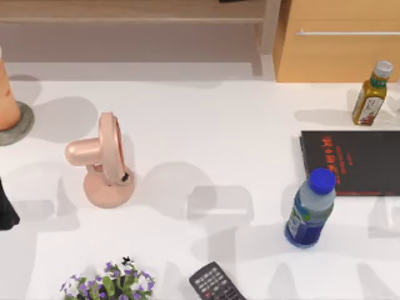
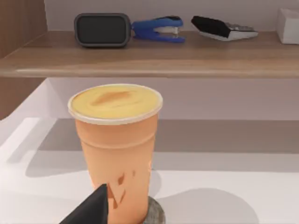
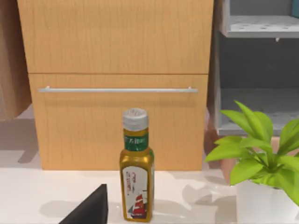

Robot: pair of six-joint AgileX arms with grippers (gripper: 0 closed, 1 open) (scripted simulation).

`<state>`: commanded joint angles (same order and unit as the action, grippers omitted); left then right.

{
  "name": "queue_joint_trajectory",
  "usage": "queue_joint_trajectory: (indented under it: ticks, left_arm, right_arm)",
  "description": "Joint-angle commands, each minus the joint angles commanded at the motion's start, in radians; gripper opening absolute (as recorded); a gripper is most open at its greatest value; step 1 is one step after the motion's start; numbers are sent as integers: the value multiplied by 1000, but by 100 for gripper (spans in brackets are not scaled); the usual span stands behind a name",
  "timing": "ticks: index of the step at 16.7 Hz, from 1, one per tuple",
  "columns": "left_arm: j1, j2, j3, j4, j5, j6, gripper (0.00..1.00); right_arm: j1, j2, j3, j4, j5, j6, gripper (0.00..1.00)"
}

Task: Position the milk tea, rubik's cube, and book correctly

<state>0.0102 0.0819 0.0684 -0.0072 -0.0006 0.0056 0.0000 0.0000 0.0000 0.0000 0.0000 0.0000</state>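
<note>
The milk tea (image 1: 5, 100), a peach-orange tapered cup, stands upright on a round grey coaster (image 1: 22, 125) at the table's far left edge. In the left wrist view the milk tea (image 2: 117, 149) is close ahead, and a black part of my left gripper (image 2: 93, 207) sits low in front of it. The left arm (image 1: 6, 209) shows as a dark shape at the left edge, nearer the front than the cup. The book (image 1: 356, 162), black with red characters, lies flat at the right. A black part of my right gripper (image 3: 91, 207) faces the olive-yellow bottle (image 3: 136, 172). The rubik's cube is out of view.
A pink fan (image 1: 103, 162) stands left of centre. A blue-capped bottle (image 1: 309, 209) stands just in front of the book's left end, and the olive-yellow bottle (image 1: 372, 94) behind it. A remote (image 1: 215, 284) and purple flowers (image 1: 109, 284) sit at the front edge. A wooden drawer cabinet (image 1: 337, 44) is at the back right.
</note>
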Motion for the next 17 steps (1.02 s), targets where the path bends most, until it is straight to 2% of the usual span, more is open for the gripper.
queue_joint_trajectory:
  ticks: [3,10,13,17]
  left_arm:
    - [-9,-77,-65,7,0,-5,100]
    - [-10,-82,-68,7,1,-6,100]
    - [-10,-82,-68,7,1,-6,100]
    - [-10,-82,-68,7,1,-6,100]
  right_arm:
    - [0,0,0,0,0,0,100]
    - [-4,10,10,5,-2,0,100]
    - [-37,104,100,46,-27,-2,100]
    - [-112,378,323,138,-93,-4,100]
